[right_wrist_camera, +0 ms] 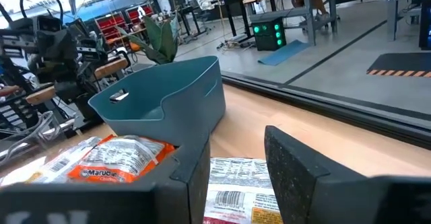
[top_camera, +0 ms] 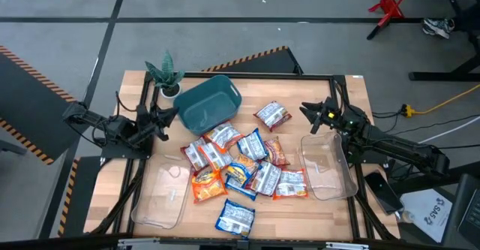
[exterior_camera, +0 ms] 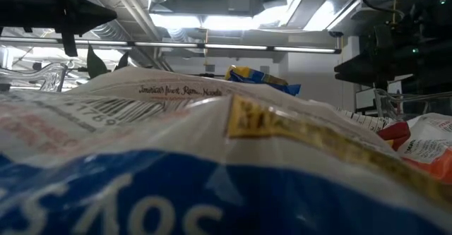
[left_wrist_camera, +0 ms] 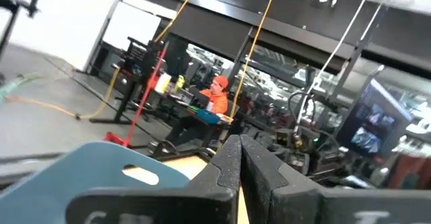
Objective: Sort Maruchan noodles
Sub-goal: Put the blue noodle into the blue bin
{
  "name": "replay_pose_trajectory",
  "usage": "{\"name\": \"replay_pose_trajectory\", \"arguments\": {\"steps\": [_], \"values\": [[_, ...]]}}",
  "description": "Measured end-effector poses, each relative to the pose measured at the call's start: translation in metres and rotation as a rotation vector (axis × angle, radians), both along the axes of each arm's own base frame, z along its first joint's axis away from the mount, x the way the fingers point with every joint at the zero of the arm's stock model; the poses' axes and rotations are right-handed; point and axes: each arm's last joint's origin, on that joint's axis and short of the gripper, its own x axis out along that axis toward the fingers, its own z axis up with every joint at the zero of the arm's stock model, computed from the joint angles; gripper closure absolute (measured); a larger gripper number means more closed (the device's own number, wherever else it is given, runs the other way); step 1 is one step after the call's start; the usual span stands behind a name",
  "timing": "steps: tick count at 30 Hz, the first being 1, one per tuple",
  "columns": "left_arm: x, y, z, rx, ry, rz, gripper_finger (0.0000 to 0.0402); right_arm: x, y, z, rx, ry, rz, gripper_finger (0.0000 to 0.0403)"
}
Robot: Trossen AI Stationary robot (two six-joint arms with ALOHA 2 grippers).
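Observation:
Several Maruchan noodle packets (top_camera: 240, 167) in orange, blue-white and red-white wrappers lie in a loose pile mid-table. One red-white packet (top_camera: 271, 115) lies apart toward the far right, and a blue-white one (top_camera: 235, 218) sits near the front edge, filling the low view (exterior_camera: 212, 178). My right gripper (top_camera: 315, 113) is open, raised just right of the lone red-white packet, which shows between its fingers (right_wrist_camera: 236, 190) without being touched. My left gripper (top_camera: 161, 118) is shut and hovers beside the left side of the teal bin (top_camera: 208, 103), fingers together (left_wrist_camera: 240, 163).
The teal bin (right_wrist_camera: 168, 103) stands tilted at the far middle, with a small potted plant (top_camera: 165, 73) behind its left corner. One clear tray (top_camera: 161, 194) lies near left and another (top_camera: 328, 167) on the right, under my right arm. A person in orange (left_wrist_camera: 215, 96) sits in the room beyond.

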Motion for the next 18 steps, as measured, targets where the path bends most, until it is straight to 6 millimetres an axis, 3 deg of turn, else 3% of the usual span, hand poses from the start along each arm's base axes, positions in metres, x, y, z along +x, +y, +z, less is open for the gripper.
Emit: {"name": "replay_pose_trajectory", "arguments": {"steps": [8,14,18], "values": [[0.002,-0.002,0.007,-0.048,-0.049,-0.078,0.0366,0.001,0.002,0.007,-0.080,0.001,0.077,0.0272],[0.003,-0.004,0.040,0.004,-0.066,-0.138,0.0334,0.002,0.002,0.051,-0.187,-0.074,0.098,0.0214],[0.012,-0.008,0.065,0.054,0.029,-0.181,0.0322,0.009,0.000,0.079,-0.189,-0.051,0.138,0.0163]]}}
